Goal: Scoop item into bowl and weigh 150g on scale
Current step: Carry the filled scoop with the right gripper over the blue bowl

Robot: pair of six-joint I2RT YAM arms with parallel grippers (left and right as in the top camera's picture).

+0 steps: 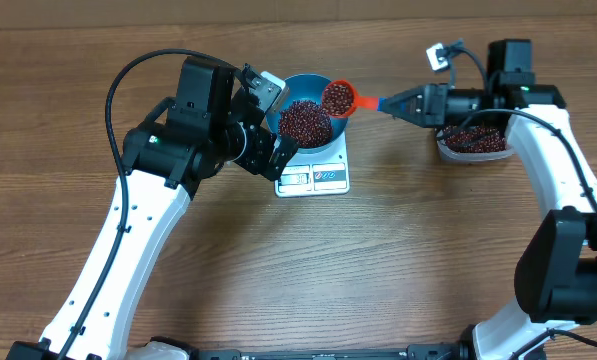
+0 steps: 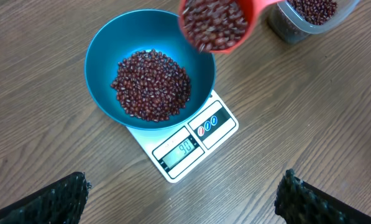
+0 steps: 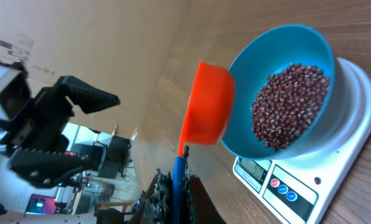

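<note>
Your right gripper [image 1: 398,103] clamps the loaded scoop [image 1: 338,97], just ahead over the bowl [image 2: 98,56]; left gripper [image 2: 185,202] gapes empty. Beans [image 2: 151,84] heaped, scale [image 2: 194,146] seemingly short: add more.

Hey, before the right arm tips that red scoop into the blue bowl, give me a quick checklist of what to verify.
1. ok: bowl seated on scale.
2. ok: scoop full of beans, above the bowl's rim.
3. ok: right gripper, jaws shut on scoop.
4. ok: left gripper, jaws open, clear of bowl.
5. not ok: display at target; it seems to read 90.
</note>
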